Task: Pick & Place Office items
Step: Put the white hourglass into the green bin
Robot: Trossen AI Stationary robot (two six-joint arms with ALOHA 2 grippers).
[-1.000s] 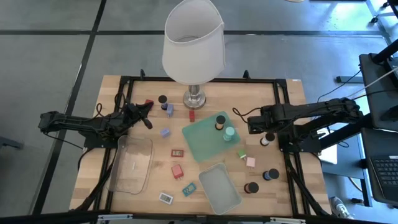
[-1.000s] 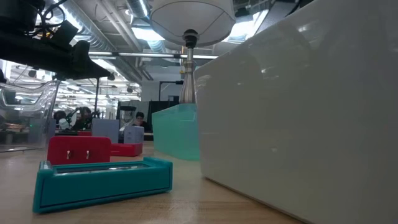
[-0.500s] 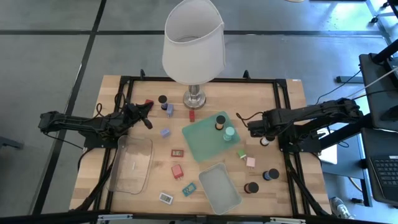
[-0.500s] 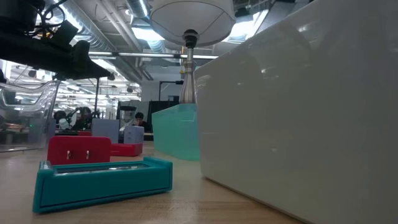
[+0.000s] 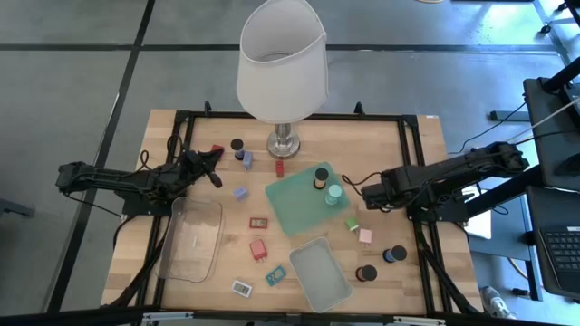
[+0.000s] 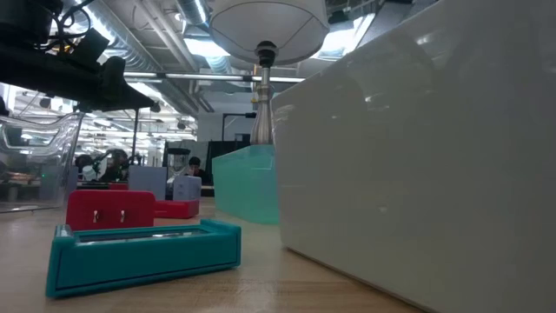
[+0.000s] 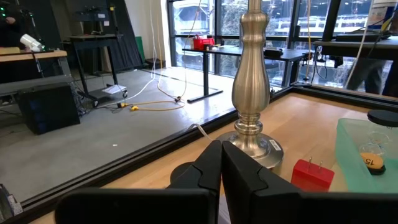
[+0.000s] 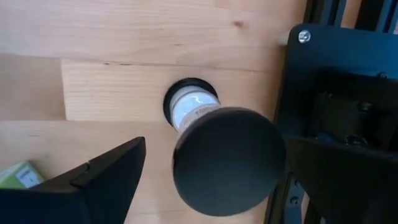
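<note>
Lying at the desk's (image 5: 408, 145) left side, the clear bin (image 5: 191, 238) holds nothing visible, and the left gripper (image 5: 214, 157) hangs above its far end with fingers pressed together on nothing. The mint tray (image 5: 294, 201) in the middle carries a black-topped cylinder (image 5: 321, 177) and a mint-topped cylinder (image 5: 334, 192), while the second tray (image 5: 320, 273) nearer the front edge looks bare. On the right, the right gripper (image 5: 370, 194) stands spread wide over a black-capped cylinder (image 8: 227, 158), and the other office items lie loose on the desk.
</note>
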